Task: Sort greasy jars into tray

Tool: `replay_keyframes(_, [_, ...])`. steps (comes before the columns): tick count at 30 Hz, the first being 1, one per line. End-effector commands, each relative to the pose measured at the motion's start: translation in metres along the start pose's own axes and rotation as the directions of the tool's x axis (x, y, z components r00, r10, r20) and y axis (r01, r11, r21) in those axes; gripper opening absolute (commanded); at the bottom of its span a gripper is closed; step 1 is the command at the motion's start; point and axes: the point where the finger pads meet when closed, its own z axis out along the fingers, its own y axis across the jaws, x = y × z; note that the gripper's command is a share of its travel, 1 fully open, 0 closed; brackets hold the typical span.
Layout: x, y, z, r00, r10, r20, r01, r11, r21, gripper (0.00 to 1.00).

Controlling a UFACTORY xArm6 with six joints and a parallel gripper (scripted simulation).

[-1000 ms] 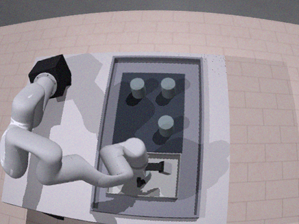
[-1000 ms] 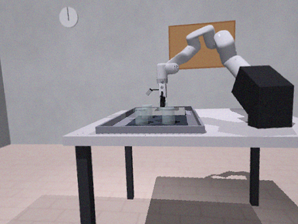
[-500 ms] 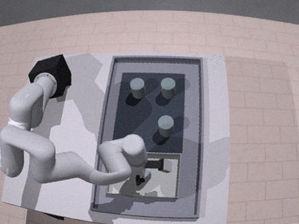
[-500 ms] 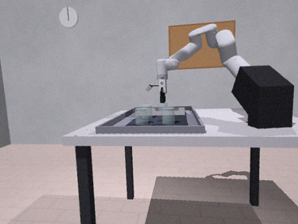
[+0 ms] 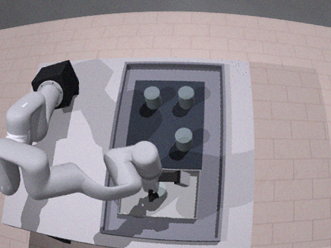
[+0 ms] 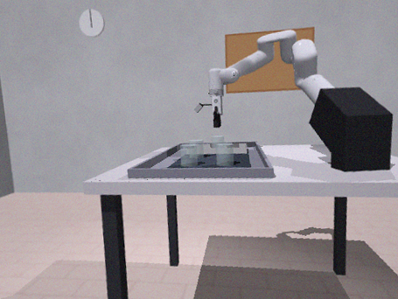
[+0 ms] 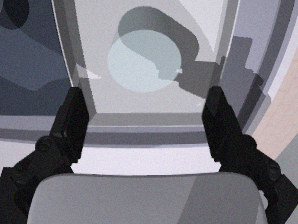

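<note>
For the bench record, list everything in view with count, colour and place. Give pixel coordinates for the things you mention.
jars: three, pale green, on the mat
jar [image 5: 161, 189] [image 7: 144, 61]: one, pale green, in the tray
mat [image 5: 164, 126] [image 7: 30, 105]: one, dark blue, beside the tray
tray [image 5: 178, 213] [image 7: 150, 119]: one, pale grey, at the mat's end
frame [image 5: 225, 97] [image 6: 200, 177]: one, grey, around mat and tray
table [image 5: 242, 114] [image 6: 302, 184]: one, pale top, dark legs, under it all
clock [image 6: 91, 23]: one, white, on the wall
board [image 6: 251, 78]: one, orange-brown, on the wall, behind the arm
base [image 5: 69, 80] [image 6: 363, 133]: one, black, at the table's edge
arm [image 5: 65, 178] [image 6: 251, 63]: one, white, reaching over the tray
hand [image 6: 217, 126] [image 7: 145, 122]: one, black fingers, open above the jar in the tray
</note>
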Motion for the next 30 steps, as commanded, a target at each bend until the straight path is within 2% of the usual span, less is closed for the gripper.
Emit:
replay_keyframes(1, [0.001,0.001,-0.015,1.000,0.002,-0.004,-0.002,1.000,0.000,1.00])
replay_keyframes(3, [0.001,0.001,-0.023,1.000,0.002,-0.004,-0.002,1.000,0.000,1.00])
replay_keyframes(18, [0.001,0.001,-0.023,1.000,0.002,-0.004,-0.002,1.000,0.000,1.00])
replay_keyframes(28, [0.029,-0.075,-0.023,1.000,0.002,-0.004,-0.002,1.000,0.000,1.00])
replay_keyframes(30, [0.029,-0.075,-0.023,1.000,0.002,-0.004,-0.002,1.000,0.000,1.00])
